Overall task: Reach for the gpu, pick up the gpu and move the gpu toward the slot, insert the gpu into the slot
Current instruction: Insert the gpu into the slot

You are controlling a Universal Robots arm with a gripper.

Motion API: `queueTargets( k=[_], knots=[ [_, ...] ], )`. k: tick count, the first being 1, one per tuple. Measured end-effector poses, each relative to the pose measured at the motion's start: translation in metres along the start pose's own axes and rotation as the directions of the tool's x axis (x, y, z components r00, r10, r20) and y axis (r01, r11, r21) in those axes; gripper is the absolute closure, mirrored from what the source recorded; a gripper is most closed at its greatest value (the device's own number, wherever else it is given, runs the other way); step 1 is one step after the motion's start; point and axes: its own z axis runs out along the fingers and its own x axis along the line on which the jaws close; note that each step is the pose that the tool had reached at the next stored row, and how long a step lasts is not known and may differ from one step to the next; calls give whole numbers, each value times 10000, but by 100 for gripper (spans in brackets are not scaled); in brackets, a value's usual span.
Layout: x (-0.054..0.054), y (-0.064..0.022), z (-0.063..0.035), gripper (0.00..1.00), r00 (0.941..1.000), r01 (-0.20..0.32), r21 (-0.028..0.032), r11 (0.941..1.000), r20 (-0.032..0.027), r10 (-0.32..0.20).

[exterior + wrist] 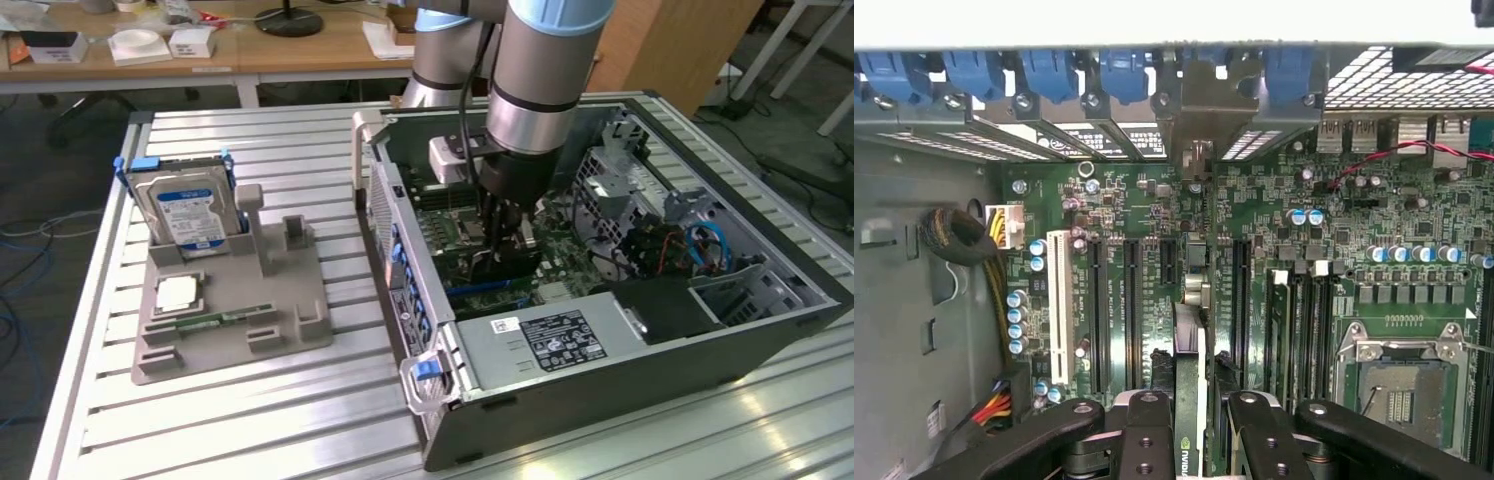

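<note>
An open black and grey metal computer case (627,350) lies on its side on the slatted aluminium desk (267,420), toward the exterior view's right. A green motherboard (1334,230) lies flat inside the case. The black two-fingered tool (501,262) reaches down into the case above the motherboard. Between the tool's fingers (1144,440) stands the thin dark gpu card (1189,400), edge-on, over a long dark plastic slot (1199,262). At the exterior view's left, apart from the case, a grey plastic fixture (227,320) rests on the desk. A blue-labelled silver hard drive (187,212) stands upright in its rear part.
</note>
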Motion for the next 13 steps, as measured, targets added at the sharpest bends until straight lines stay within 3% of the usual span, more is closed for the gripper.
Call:
queueTargets(
  k=[13],
  knots=[
    [-6,18,30,74,10000,0,3,10000,5,0]
  ],
)
